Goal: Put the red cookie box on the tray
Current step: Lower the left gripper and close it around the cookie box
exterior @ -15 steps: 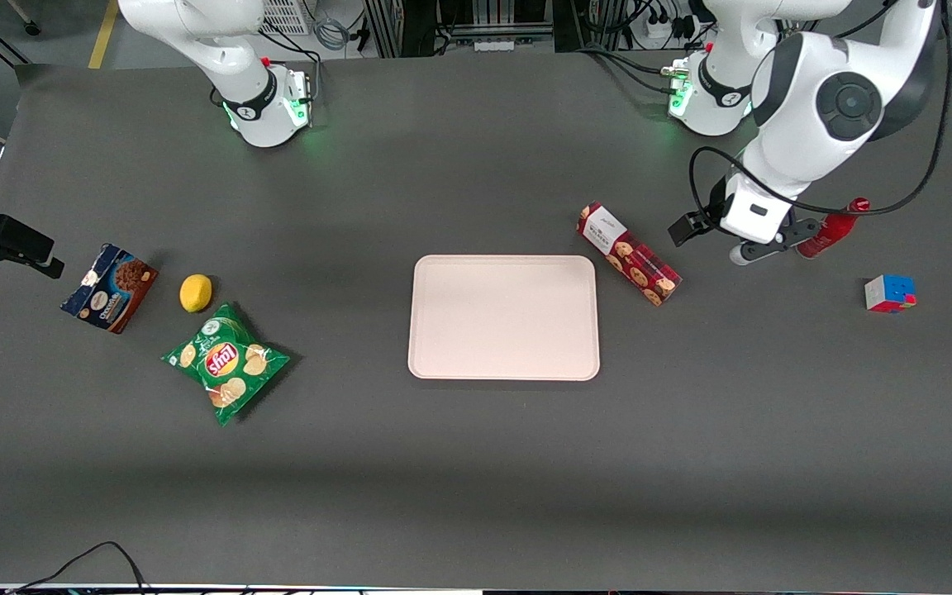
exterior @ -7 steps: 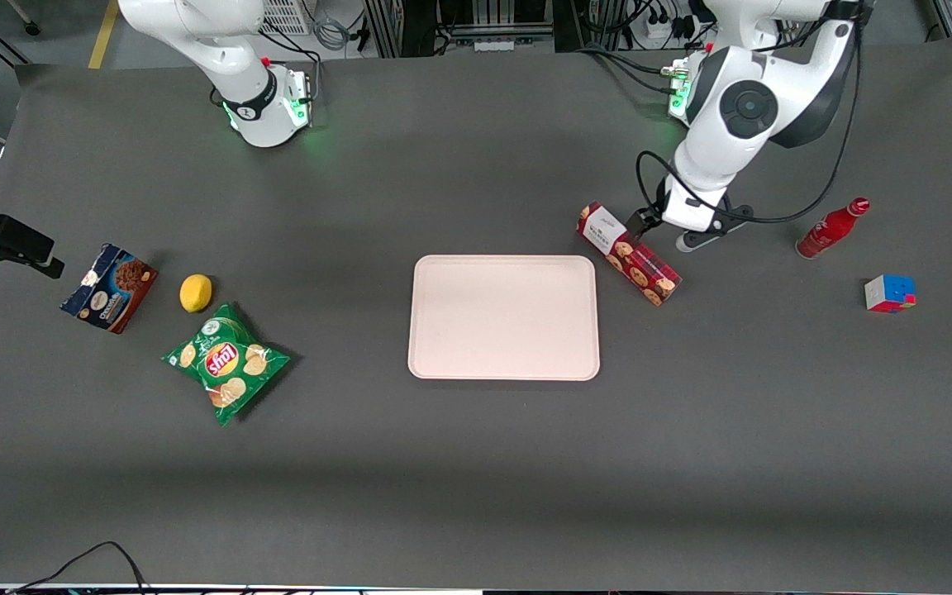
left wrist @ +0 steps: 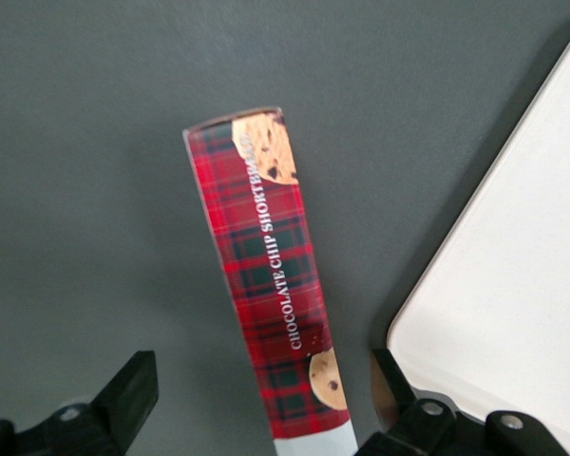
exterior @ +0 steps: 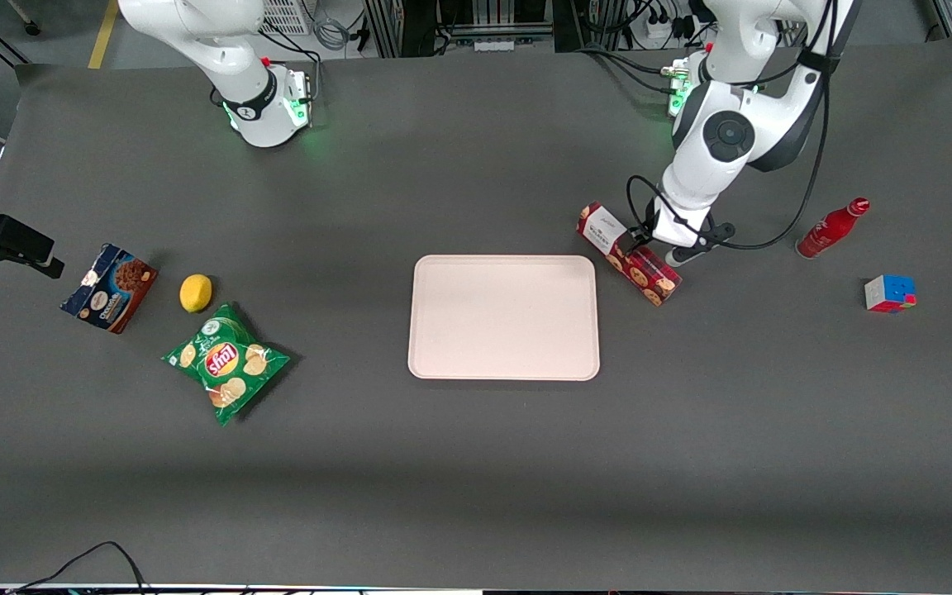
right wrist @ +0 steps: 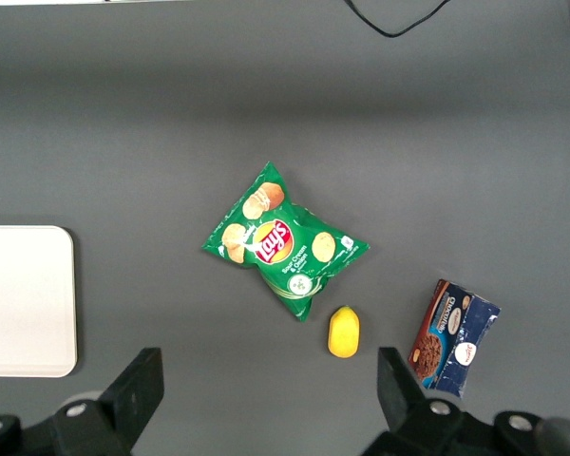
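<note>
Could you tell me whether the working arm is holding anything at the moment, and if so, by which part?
Nothing is held. The gripper is open above the red cookie box, one finger on each side, not touching it; the box lies on the table beside the tray.

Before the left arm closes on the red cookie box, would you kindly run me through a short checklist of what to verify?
1. Gripper open: ok, the fingers stand wide apart.
2. Red cookie box between the fingers: ok, the wrist view shows it running between them with room on both sides.
3. Gripper over the box: ok, the front view puts it above the box, near the white-label end.
4. Low enough to grasp: cannot tell.
5. Tray free to receive it: ok, nothing lies on it.
6. Path to the tray: ok, the box lies right beside it on bare table.
</note>
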